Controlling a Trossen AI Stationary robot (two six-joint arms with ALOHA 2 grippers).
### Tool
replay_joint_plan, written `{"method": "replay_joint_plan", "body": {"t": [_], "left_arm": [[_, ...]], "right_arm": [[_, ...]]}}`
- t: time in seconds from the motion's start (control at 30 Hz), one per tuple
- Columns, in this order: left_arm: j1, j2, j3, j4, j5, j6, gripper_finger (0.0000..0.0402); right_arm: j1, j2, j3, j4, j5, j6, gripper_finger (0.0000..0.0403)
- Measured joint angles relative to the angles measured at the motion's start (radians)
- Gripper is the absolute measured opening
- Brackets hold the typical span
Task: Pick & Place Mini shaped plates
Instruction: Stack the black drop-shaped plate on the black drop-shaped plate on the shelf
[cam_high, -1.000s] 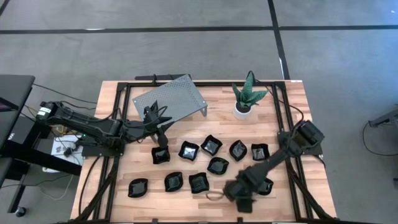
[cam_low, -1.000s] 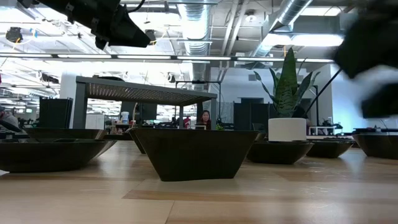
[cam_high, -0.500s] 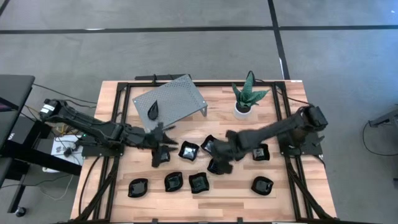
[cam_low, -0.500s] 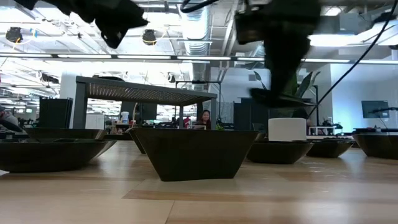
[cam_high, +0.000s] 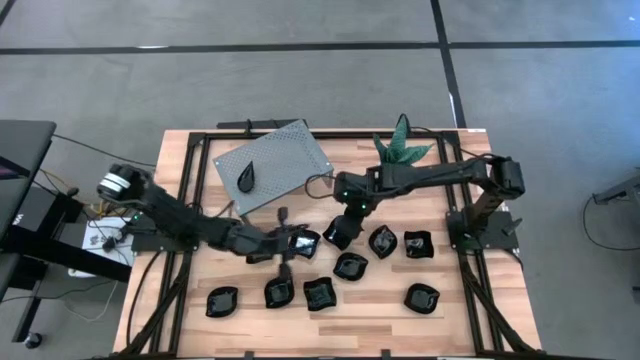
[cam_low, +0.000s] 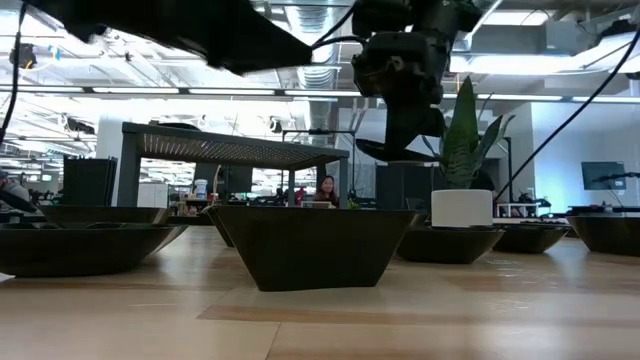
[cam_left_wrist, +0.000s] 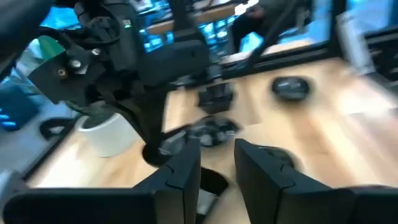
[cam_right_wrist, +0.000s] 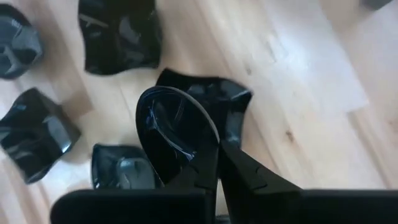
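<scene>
Logging by size. One table, light wood. Two dark arms. One grey perforated stand at the far left of the table. One green plant in a white pot, far right of centre. Mini shaped plates, glossy black: nine counted on the table in the high view, grouped centre to near edge; the left arm may hide more. One teardrop plate lies on the stand. One rounded plate is off the table, clamped edge-on between the right gripper fingers above a squarish plate. Left gripper is high over the left-centre plates, fingers apart, empty.
</scene>
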Motion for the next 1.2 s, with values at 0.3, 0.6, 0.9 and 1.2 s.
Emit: {"method": "replay_joint_plan", "body": {"t": [0.3,0.6,0.9,1.2], "left_arm": [[0.077,0.212,0.184,0.001,0.000,0.201,0.0100],[0.092,0.284,0.199,-0.015,0.004,0.205,0.0100],[0.097,0.285,0.199,-0.057,-0.031,0.225,0.0100],[0.108,0.280,0.199,-0.123,-0.032,0.229,0.0100]], "right_arm": [[-0.012,0.000,0.000,0.080,0.006,-0.042,0.0010],[0.021,0.000,0.001,0.120,0.006,-0.050,0.0010],[0.032,0.000,0.000,0.132,0.006,-0.017,0.0010],[0.033,0.000,0.021,0.126,0.007,0.046,0.0008]]}}
